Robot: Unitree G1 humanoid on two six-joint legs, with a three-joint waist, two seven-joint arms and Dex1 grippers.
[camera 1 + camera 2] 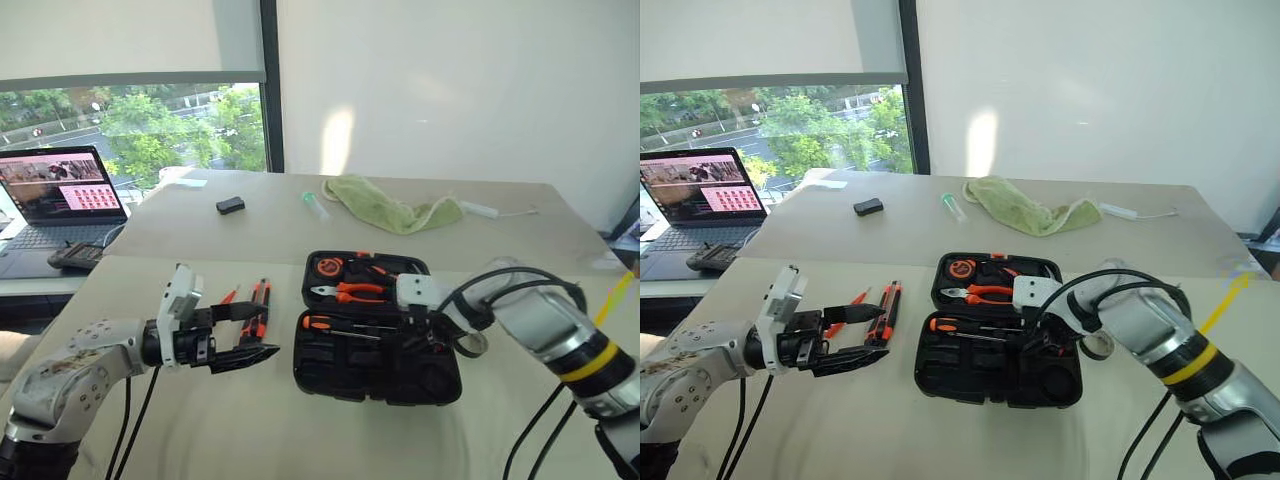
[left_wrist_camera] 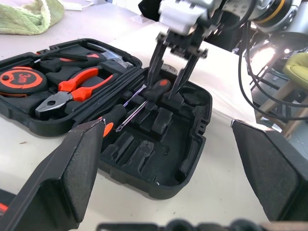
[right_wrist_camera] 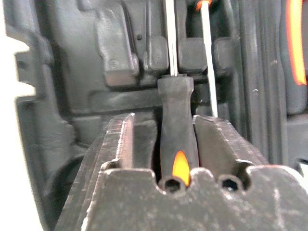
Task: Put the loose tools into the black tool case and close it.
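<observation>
Straddling the handle of a long black-and-orange screwdriver [image 3: 175, 139], the right gripper [image 2: 172, 67] hangs over the right part of the black tool case's [image 1: 375, 375] near half; a narrow gap shows between the handle and one finger in the right wrist view, so I cannot tell whether the screwdriver is clamped or just let go; its steel shaft runs leftward along the moulded slots. A second screwdriver [image 2: 113, 115] lies in the case beside it, shaft parallel. The case sits open at the table's middle, with orange-handled pliers [image 1: 348, 292] and a tape measure [image 2: 20, 79] in the far half. The left gripper [image 1: 240, 335] hovers spread wide and empty, left of the case; just beyond it on the table lie the utility knife [image 1: 886, 308] and the small red-orange screwdriver [image 1: 848, 306], not yet packed. The screwdriver looks stiff and light, its rubbery handle offering sure purchase while the bare shaft would slip; the handle's middle is the place to hold, so it can be pressed level into its slot. The flat knife likely wants gripping across its narrow sides.
</observation>
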